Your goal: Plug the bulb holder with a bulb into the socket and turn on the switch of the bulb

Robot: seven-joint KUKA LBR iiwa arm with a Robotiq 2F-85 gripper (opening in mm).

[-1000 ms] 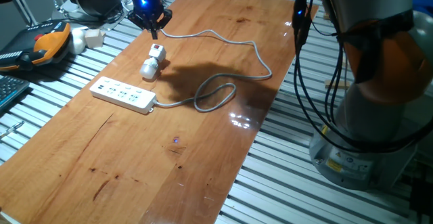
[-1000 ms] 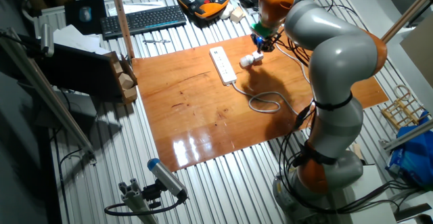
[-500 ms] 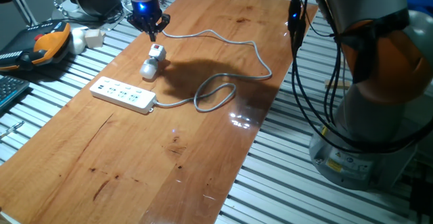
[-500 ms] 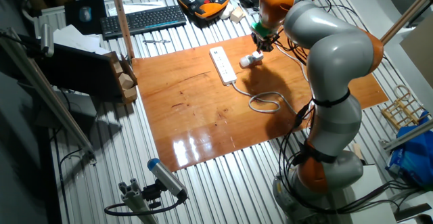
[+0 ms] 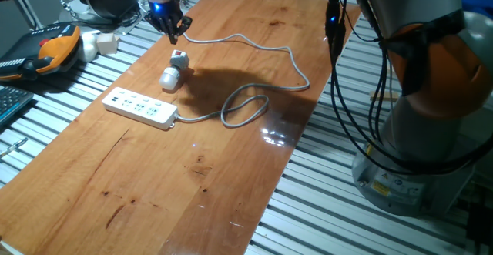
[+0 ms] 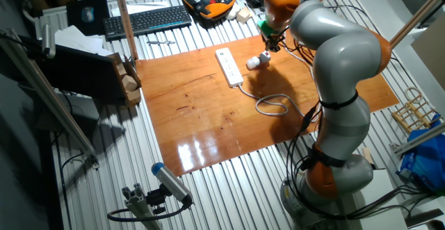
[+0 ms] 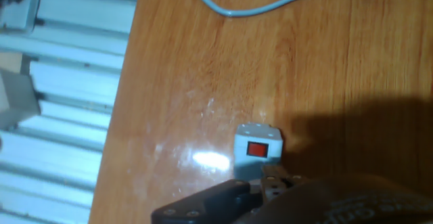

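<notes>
We see the small white boxy bulb holder with its round white bulb lying on its side on the long brown wooden table, near the far left corner in one fixed view. Its red switch mark faces up, clear in the hand view. The black two-finger gripper hangs above and just beyond the holder, apart from it, glowing blue at the wrist; its fingertips come together to a point and grip nothing, and they are fully closed. The long flat white power strip socket lies just on the near side of the bulb, close but not touching it, outlets up. Its grey cable leaves the strip's right end, makes a loop on the wood and runs back toward the far edge. From the other fixed view, the grey and orange arm arches over the table, with the gripper above the bulb holder and the strip to its left.
</notes>
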